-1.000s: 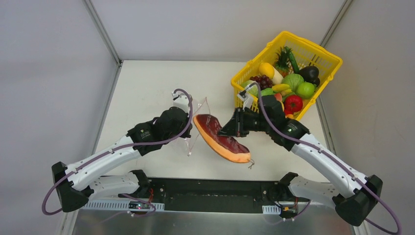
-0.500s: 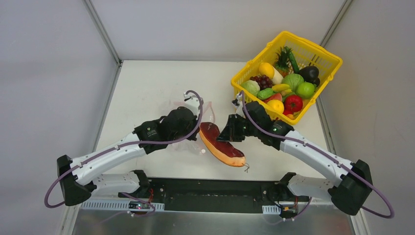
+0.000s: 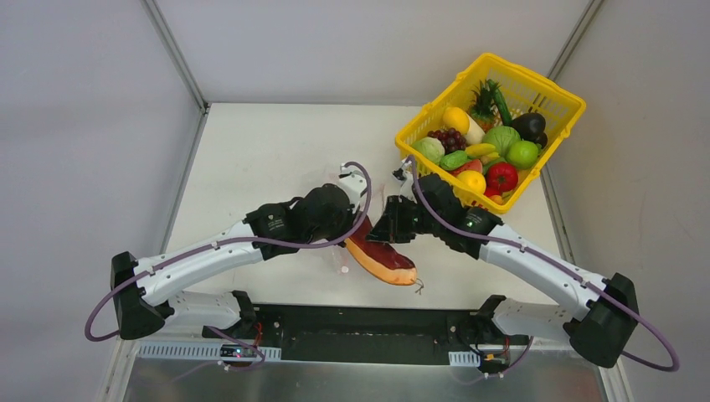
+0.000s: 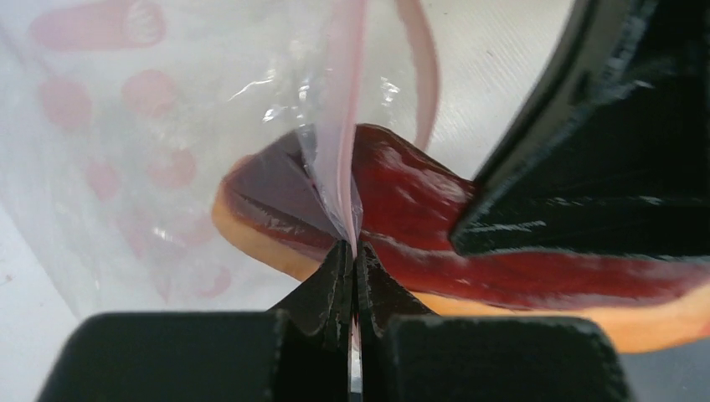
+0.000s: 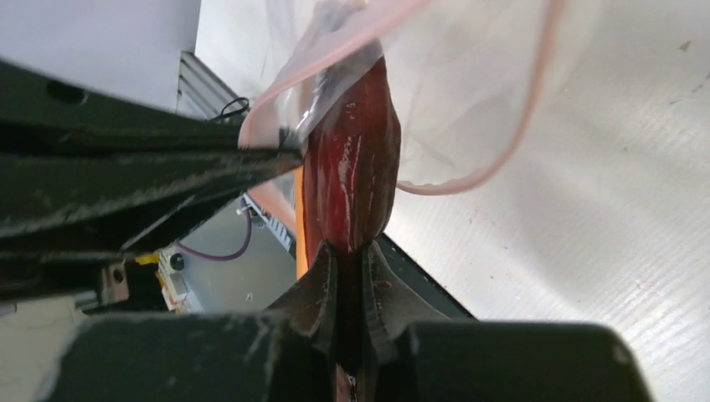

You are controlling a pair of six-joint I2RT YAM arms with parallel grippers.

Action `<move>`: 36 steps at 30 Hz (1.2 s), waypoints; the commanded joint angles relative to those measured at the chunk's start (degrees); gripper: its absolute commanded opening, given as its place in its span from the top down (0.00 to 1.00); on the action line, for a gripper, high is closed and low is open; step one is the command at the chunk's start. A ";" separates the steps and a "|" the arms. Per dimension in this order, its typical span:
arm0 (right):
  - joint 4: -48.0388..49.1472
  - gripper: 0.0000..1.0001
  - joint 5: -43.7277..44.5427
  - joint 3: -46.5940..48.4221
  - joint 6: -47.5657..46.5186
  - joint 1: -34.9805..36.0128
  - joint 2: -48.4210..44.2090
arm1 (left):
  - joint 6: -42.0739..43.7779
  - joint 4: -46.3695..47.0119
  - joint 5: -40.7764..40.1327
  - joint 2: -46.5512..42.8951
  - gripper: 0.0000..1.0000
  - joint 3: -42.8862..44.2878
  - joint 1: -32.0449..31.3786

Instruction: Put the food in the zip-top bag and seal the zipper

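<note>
A flat red food slice with an orange rim (image 3: 387, 260) hangs between the arms, and my right gripper (image 3: 385, 232) is shut on its middle. The clear zip-top bag (image 4: 151, 142) hangs from my left gripper (image 4: 350, 251), which is shut on the pink zipper strip (image 4: 343, 126). The bag's mouth (image 5: 469, 92) is spread, and the slice's far end (image 4: 276, 188) lies behind the plastic. From above the left gripper (image 3: 352, 222) hides most of the bag (image 3: 339, 261). More food fills the basket.
The yellow lattice basket (image 3: 559, 102) stands at the back right, holding a cabbage (image 3: 501, 139), tomato (image 3: 501, 177), grapes (image 3: 448, 138) and other pieces. The right gripper's black body (image 4: 586, 167) is close beside the left one. The table's front edge (image 3: 368, 297) is just below.
The left arm has carried the bag to the right, onto the slice's upper end. The right arm has shifted the slice slightly left and lower. Both grips are unchanged.
</note>
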 commanded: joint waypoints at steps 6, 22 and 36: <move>17.84 1.00 5.63 -3.99 10.47 0.11 1.46 | 1.46 4.89 9.67 -1.67 1.00 0.61 -2.58; 11.82 0.50 6.94 -4.32 7.41 0.10 1.67 | -8.75 10.52 -7.64 -9.01 1.00 -6.65 -2.88; 3.15 0.19 14.58 -12.98 9.43 0.16 -15.87 | -10.44 9.41 -9.42 -3.08 1.00 -4.85 -2.29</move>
